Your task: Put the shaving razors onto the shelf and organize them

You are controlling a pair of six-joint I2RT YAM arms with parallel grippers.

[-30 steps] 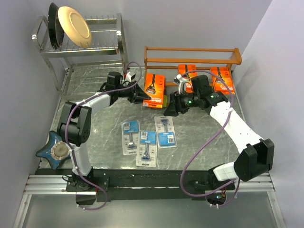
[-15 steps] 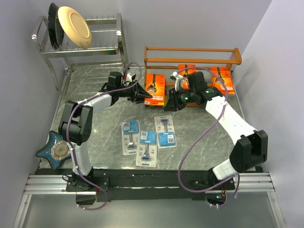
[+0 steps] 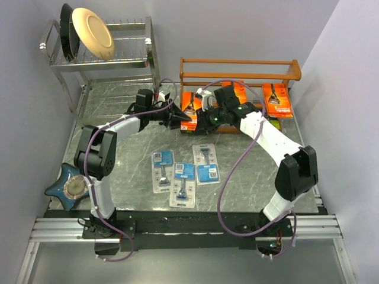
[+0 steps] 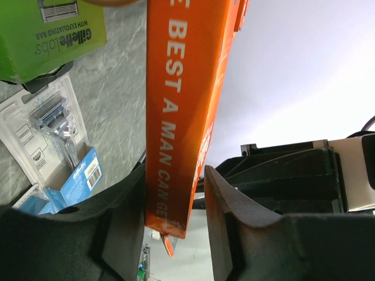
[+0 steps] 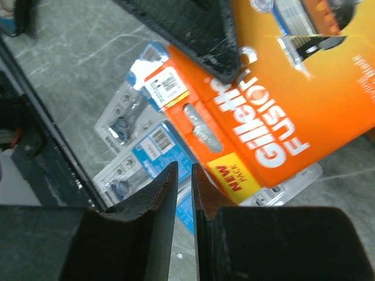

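Got left gripper (image 4: pixel 174 196) at the left front corner of the shelf (image 3: pixel 237 61), jaws spread around an orange razor pack (image 4: pixel 181 117) seen edge-on. One finger (image 4: pixel 120 228) flat against its face, other finger (image 4: pixel 234 234) clear of it with a visible gap. Can't tell whether the pack's bottom edge sits on the shelf's lowest tier or on the table (image 3: pixel 266 171) just in front of the shelf.

Seeing right gripper (image 5: pixel 183 171) crowded into that same shelf corner. Fingers nearly pressed together, thin slit only, nothing in it. Tips just beside the pack's lower corner, not on it.

Two more on the shelf's bottom tier: second orange pack (image 3: pixel 276 99) at the shelf's right end, third orange pack (image 3: pixel 241 90) mid-shelf, partly hidden by the right arm (image 3: pixel 266 133).

Also three blue blister cards (image 3: pixel 183 177) flat on the table, well in front of the shelf, edges close together. Spotting green box (image 4: pixel 50 26) in left wrist view, next to a blister card; place relative to the shelf unclear.

Open table in front of the shelf's right half. Tight at the shelf's left end, with wire dish rack (image 3: pixel 106 62) near. Wall (image 3: pixel 349 89) close past the shelf's right end.
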